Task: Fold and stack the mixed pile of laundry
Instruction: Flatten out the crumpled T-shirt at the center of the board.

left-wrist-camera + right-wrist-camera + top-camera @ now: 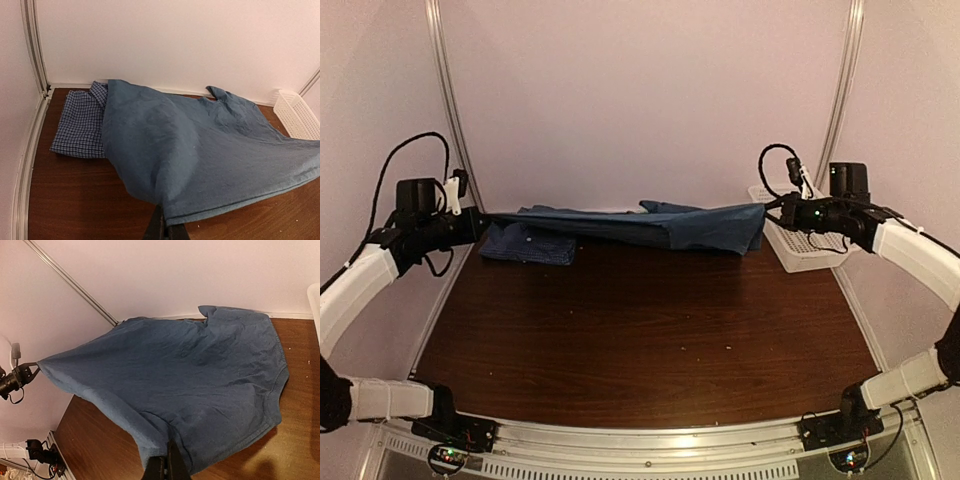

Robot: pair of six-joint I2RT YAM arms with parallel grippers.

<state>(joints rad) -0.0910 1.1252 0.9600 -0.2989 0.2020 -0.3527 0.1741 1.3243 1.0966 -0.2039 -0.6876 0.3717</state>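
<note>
Left gripper (pixel 482 221) and right gripper (pixel 772 206) clamped on stretched teal t-shirt (pixel 670 226), checked shirt (pixel 526 246) folded at far-left corner of tabletop (pixel 640 350)

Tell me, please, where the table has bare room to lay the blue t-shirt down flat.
The broad dark wood of the table is bare from its near edge up to the hanging t-shirt. The back is crowded: the folded checked shirt at back left, the white basket at back right, the t-shirt stretched between the left gripper and right gripper.

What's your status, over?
Left gripper and right gripper shut on teal t-shirt, stretched between them. Checked shirt folded, back left. Nothing blocking.
</note>
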